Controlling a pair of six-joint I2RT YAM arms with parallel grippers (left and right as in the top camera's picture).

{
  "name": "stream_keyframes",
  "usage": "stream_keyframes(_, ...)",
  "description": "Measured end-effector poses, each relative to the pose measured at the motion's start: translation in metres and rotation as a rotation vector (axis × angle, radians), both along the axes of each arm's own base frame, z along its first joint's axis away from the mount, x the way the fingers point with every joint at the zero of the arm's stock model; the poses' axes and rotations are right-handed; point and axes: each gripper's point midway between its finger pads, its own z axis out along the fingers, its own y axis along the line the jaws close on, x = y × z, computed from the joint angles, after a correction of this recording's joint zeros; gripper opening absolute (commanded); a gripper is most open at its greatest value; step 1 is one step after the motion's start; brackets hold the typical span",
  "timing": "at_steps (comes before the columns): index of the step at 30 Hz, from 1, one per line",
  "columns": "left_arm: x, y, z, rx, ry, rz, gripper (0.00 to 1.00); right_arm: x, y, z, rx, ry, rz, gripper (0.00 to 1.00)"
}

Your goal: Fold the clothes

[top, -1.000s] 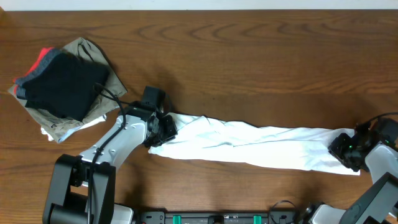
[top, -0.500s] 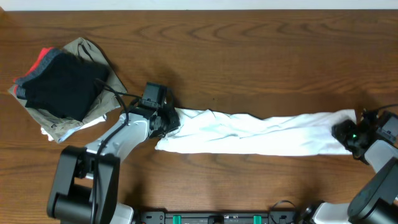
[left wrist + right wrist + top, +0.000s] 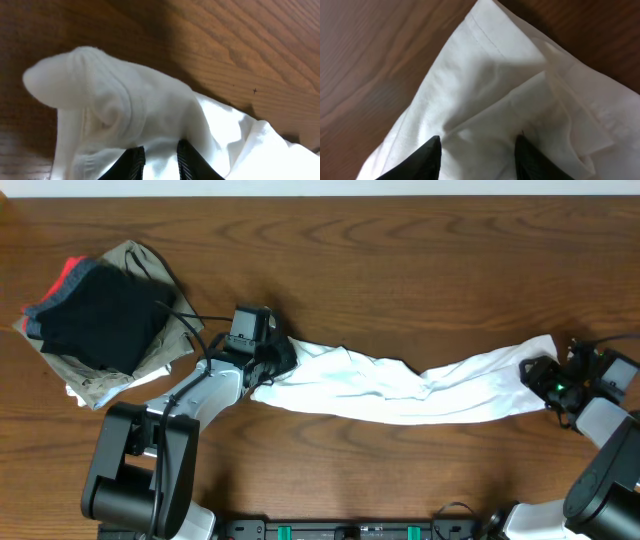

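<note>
The clothes (image 3: 400, 388), a white thin garment, are stretched into a long wrinkled band across the table between my two grippers. My left gripper (image 3: 266, 366) is shut on its left end. In the left wrist view its fingers (image 3: 159, 159) pinch bunched white fabric with a ribbed edge (image 3: 120, 107). My right gripper (image 3: 546, 376) is opening at the right end. In the right wrist view its fingers (image 3: 477, 156) stand apart over folded white cloth with a hemmed edge (image 3: 495, 80). No print shows.
A pile of folded garments (image 3: 100, 320), black over khaki with red at its back edge, lies at the left of the wooden table (image 3: 420, 260). Arm bases stand at the near edge, left (image 3: 135, 480) and right (image 3: 600, 490).
Both grippers have moved toward the far side of the table and drawn the garment with them. Its right end has moved most, and the band now bows toward the near edge in the middle.
</note>
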Motion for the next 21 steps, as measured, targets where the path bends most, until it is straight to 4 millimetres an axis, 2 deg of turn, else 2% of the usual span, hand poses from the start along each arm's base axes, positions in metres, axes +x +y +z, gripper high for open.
stream_keyframes(10, -0.027, 0.013, -0.015, 0.051, 0.126, -0.009, 0.25, -0.001, -0.002, 0.001, 0.034, 0.079, -0.01, 0.49)
stream_keyframes(16, -0.03, 0.029, -0.016, 0.078, 0.16, 0.039, 0.25, -0.011, -0.007, -0.002, 0.01, 0.158, -0.045, 0.52)
stream_keyframes(21, -0.032, 0.033, -0.016, 0.082, 0.181, 0.062, 0.25, -0.017, -0.013, -0.003, -0.01, 0.201, -0.08, 0.53)
